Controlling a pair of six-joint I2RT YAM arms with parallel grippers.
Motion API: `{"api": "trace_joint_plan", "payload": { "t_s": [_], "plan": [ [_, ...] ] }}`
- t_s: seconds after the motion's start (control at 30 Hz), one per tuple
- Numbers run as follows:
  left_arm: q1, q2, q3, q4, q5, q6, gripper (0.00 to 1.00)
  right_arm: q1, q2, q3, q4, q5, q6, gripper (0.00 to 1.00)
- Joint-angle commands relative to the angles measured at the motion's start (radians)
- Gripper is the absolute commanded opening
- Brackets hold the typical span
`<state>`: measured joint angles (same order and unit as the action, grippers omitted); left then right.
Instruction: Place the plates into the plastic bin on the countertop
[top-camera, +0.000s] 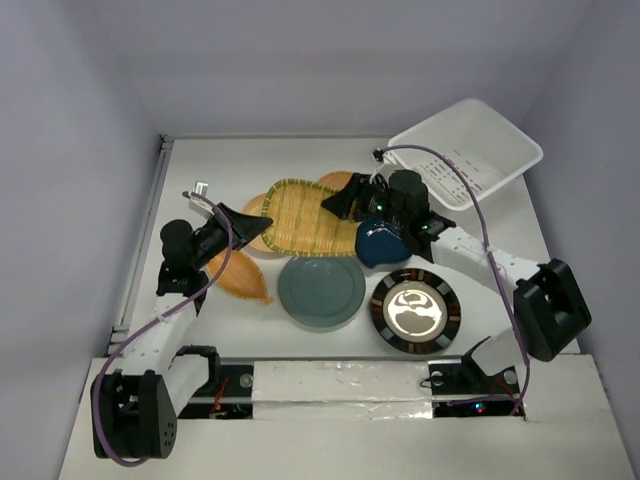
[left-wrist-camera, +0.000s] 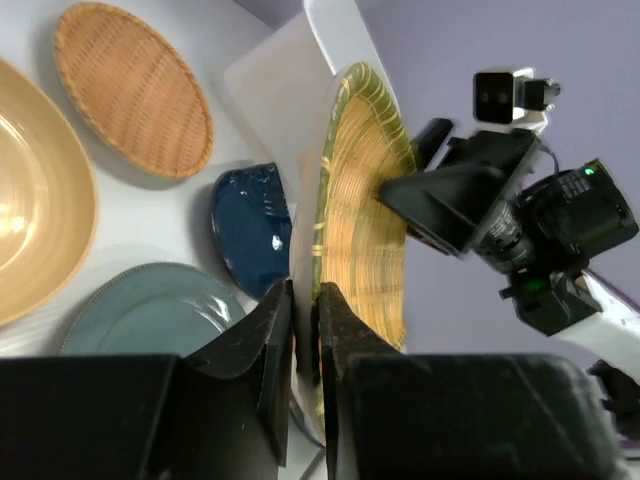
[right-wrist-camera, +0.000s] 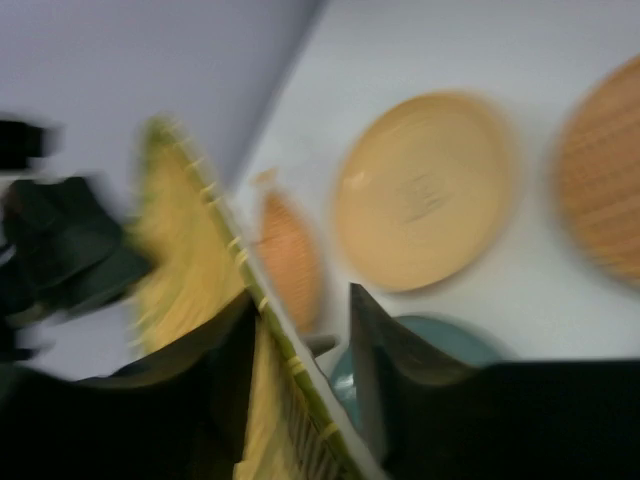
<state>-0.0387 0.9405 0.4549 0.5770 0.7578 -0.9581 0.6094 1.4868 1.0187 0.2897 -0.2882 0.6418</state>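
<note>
Left gripper (left-wrist-camera: 303, 295): clamped tight on one rim of the green-yellow ribbed plate (left-wrist-camera: 365, 200).
Right gripper (right-wrist-camera: 300, 310): jaws astride the opposite rim, with a gap showing beside one finger; not pinched.
Ribbed plate: raised between both arms, over the other dishes.
On the countertop (top-camera: 225, 165):
- yellow round plate (left-wrist-camera: 30, 220)
- orange woven plate (left-wrist-camera: 130, 90)
- orange leaf plate (top-camera: 240, 275)
- grey-blue round plate (top-camera: 320, 290)
- dark-blue leaf plate (top-camera: 380, 243)
- black-rimmed round plate (top-camera: 415, 310)

Plastic bin (top-camera: 480, 125): far right corner, beyond the right arm.

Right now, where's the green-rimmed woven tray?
Top view, centre of the table: the tray sits between the arms, the left gripper pinching its left edge and the right gripper open around its right edge, just behind the grey-blue plate.
</note>
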Motion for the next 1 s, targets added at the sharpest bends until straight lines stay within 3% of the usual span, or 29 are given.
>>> {"api": "trace_joint_plan", "payload": {
  "t_s": [0.0, 0.03, 0.07, 0.1, 0.13, 0.3, 0.37, 0.47, 0.7, 0.97],
  "plan": [
    [-0.023, -0.016, 0.047, 0.158, 0.081, -0.022, 0.00, 0.010, -0.003, 0.011, 0.141, -0.011, 0.047, 0.33],
    [-0.023, -0.006, 0.056, 0.096, 0.075, -0.005, 0.01, 0.010, -0.010, 0.004, 0.155, -0.011, 0.061, 0.15],
    [-0.023, -0.005, 0.065, 0.069, 0.071, 0.027, 0.09, 0.010, -0.019, 0.000, 0.160, -0.002, 0.062, 0.03],
    [-0.023, -0.003, 0.085, 0.045, 0.066, 0.044, 0.19, 0.010, -0.048, -0.002, 0.151, 0.013, 0.061, 0.00],
    [-0.023, -0.003, 0.100, -0.024, 0.060, 0.067, 0.36, 0.010, -0.066, -0.003, 0.140, 0.036, 0.047, 0.00],
    [-0.042, -0.008, 0.295, -0.339, -0.009, 0.330, 0.58, -0.107, -0.187, 0.024, 0.030, 0.142, 0.010, 0.00],
    [-0.053, -0.012, 0.347, -0.478, -0.095, 0.409, 0.67, -0.233, -0.218, 0.041, 0.006, 0.141, 0.019, 0.00],
    [-0.066, -0.029, 0.381, -0.565, -0.193, 0.492, 0.74, -0.418, -0.226, 0.046, 0.012, 0.147, 0.059, 0.00],
    [-0.108, -0.049, 0.349, -0.575, -0.204, 0.539, 0.74, -0.680, -0.062, 0.147, -0.066, 0.238, 0.091, 0.00],
    [-0.142, -0.071, 0.346, -0.606, -0.222, 0.558, 0.74, -0.724, 0.203, 0.389, -0.276, 0.415, 0.012, 0.00]
  ]
}}
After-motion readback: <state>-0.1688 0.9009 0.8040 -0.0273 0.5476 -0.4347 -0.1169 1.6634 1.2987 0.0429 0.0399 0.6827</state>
